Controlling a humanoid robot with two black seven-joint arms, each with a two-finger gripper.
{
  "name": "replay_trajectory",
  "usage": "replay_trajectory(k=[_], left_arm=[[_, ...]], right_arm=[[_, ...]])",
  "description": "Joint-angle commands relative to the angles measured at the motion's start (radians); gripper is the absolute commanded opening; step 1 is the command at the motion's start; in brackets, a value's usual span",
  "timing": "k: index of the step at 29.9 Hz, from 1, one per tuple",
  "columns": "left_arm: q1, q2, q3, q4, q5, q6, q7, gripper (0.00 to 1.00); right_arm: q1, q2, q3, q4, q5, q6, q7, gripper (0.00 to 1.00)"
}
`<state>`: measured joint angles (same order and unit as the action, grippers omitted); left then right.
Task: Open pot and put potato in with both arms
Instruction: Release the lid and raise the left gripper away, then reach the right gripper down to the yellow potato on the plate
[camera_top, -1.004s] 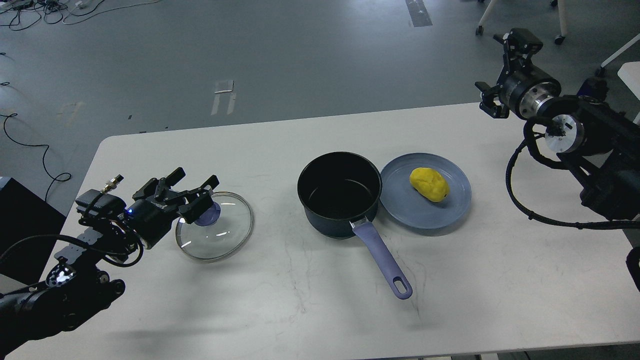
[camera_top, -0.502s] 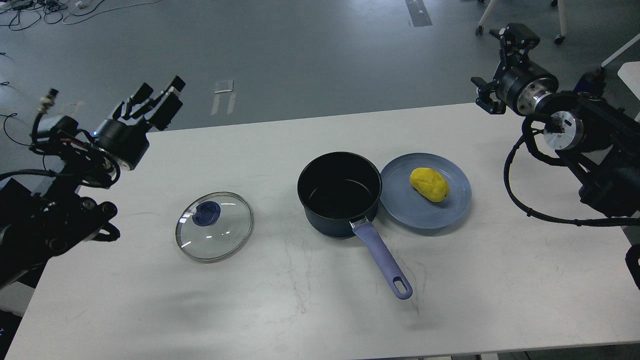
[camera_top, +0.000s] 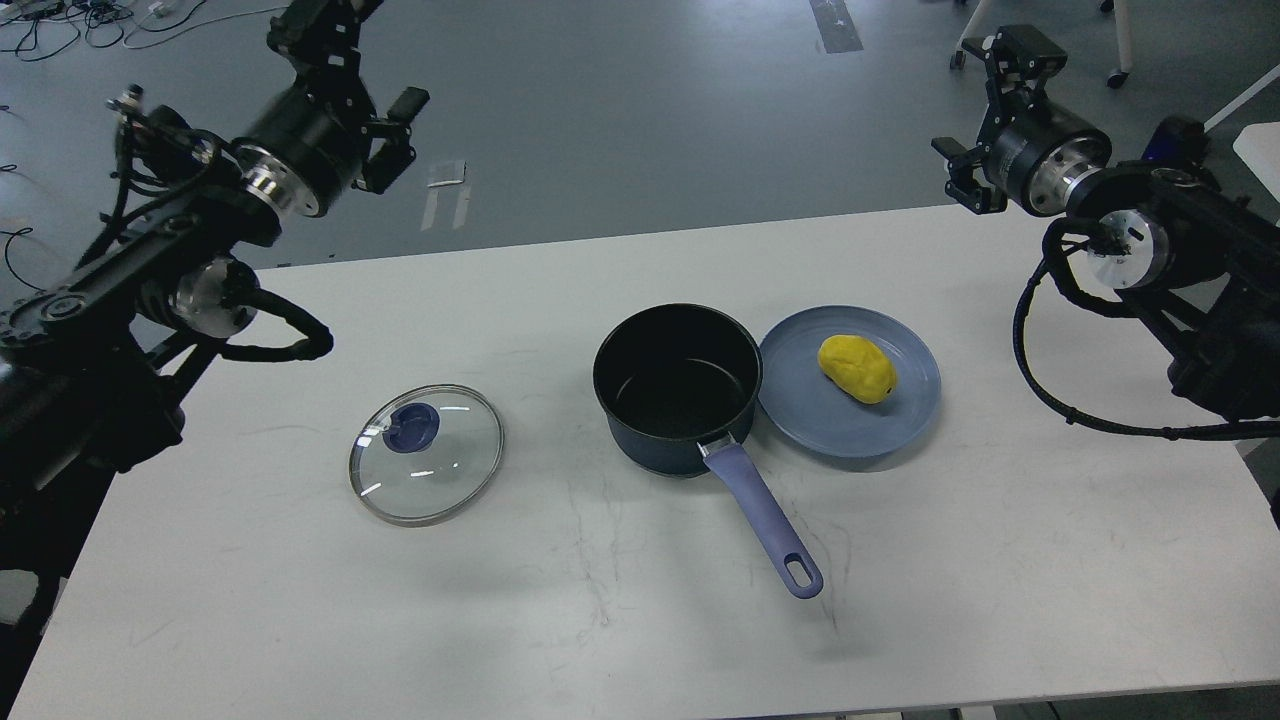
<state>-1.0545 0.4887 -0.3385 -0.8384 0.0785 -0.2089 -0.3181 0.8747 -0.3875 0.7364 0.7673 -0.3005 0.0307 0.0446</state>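
The dark pot (camera_top: 678, 388) stands open in the middle of the table, its purple handle (camera_top: 765, 520) pointing toward me. The glass lid (camera_top: 427, 453) with a blue knob lies flat on the table to the pot's left. The yellow potato (camera_top: 857, 368) lies on a blue plate (camera_top: 900, 420) touching the pot's right side. My left gripper (camera_top: 358, 55) is raised high at the far left, open and empty, its upper finger cut off by the top edge. My right gripper (camera_top: 980, 118) hovers beyond the table's far right edge, open and empty.
The white table (camera_top: 640, 620) has bare surface in front and on both sides of the pot. Cables lie on the grey floor at the top left. Chair legs stand at the top right.
My left gripper has let go of the lid's knob and risen up and away to the far left. The lid stays on the table. My right gripper has shifted slightly left.
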Motion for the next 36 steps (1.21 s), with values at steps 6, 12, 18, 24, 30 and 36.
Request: replay_trajectory(k=[6,12,18,24,30,36], left_arm=[[0.116,-0.113,-0.206,-0.008,-0.043,-0.104,0.016,1.0],[0.117,-0.107,-0.223,0.001,-0.06,-0.107,0.16,1.0],[0.136,-0.079,-0.223,0.002,-0.062,-0.107,0.155,1.0],[0.157,-0.058,-0.223,0.002,-0.06,-0.107,0.154,1.0],[0.16,-0.039,-0.223,0.002,-0.06,-0.11,0.154,1.0],[0.163,-0.035,-0.22,0.002,-0.057,-0.109,0.154,1.0]], right_arm=[[0.038,-0.004,-0.08,0.04,-0.014,0.002,0.001,1.0],[0.141,-0.073,-0.285,0.043,-0.075,0.002,0.087,1.0],[0.214,-0.115,-0.532,0.056,-0.361,0.0,0.29,1.0],[0.224,-0.122,-0.635,0.049,-0.577,-0.014,0.296,1.0],[0.214,-0.117,-0.749,0.043,-0.652,-0.087,0.296,1.0],[0.208,-0.088,-0.833,0.041,-0.652,-0.159,0.296,1.0]])
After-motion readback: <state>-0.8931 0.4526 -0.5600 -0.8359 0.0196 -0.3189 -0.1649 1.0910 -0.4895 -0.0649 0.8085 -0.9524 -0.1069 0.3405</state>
